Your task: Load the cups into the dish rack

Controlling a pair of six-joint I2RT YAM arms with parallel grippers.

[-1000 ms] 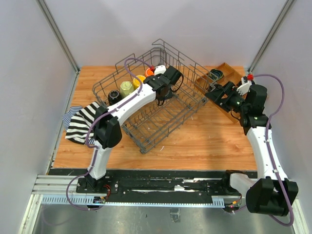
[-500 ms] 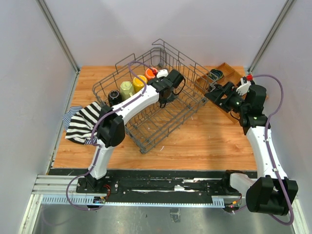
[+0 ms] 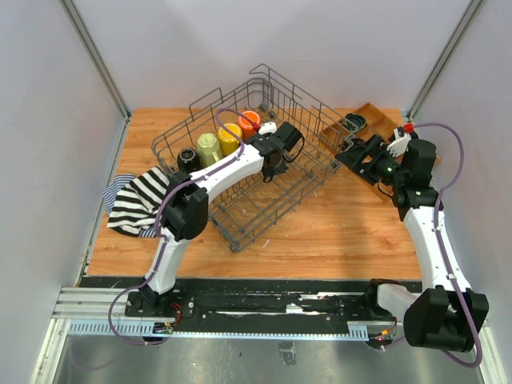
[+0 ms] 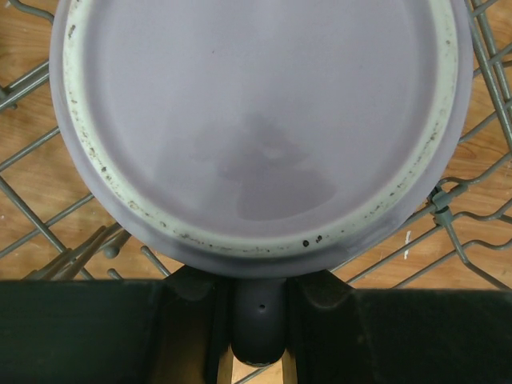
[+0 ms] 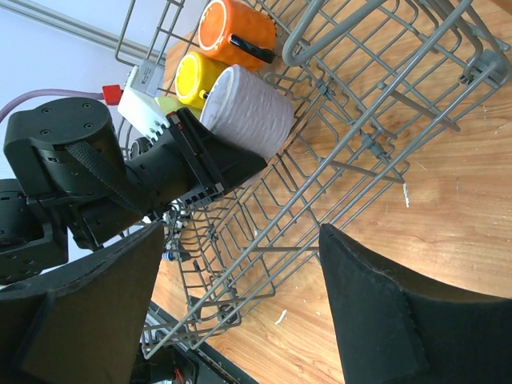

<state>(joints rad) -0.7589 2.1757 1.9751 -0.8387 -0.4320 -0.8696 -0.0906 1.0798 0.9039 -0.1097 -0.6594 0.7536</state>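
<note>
Left gripper (image 4: pixel 258 320): pinched on the handle of the small lavender-grey ceramic mug (image 4: pixel 256 120). The handle sits between the black fingers, and the mug's base faces the wrist camera.
Held mug's place: inside the large grey wire dish rack (image 3: pixel 240 232), over the floor wires. It is just beside the orange mug (image 3: pixel 250 120) and the yellow mug (image 3: pixel 230 136). I cannot tell whether its mouth touches the wires.
Other mugs: the pale cream-yellow mug (image 3: pixel 208 144) and the black mug (image 3: pixel 188 158) continue the row along the rack's far-left side.
Right gripper (image 5: pixel 240 312): jaws spread wide and holding nothing. It hangs near the brown wooden compartment tray (image 3: pixel 376 116), apart from the rack.
Step in hand: by my reading, setting down the fifth and last mug.
Doing it well: lower the mug mouth-first between the tines so the rim settles evenly on the floor wires. Keep it from knocking the yellow mug. Let go only once it rests steadily.
Withdrawal: back the fingers out along the handle's line, or they may drag the mug over.
Risk: a rim caught on a tine would leave the mug tilted.
</note>
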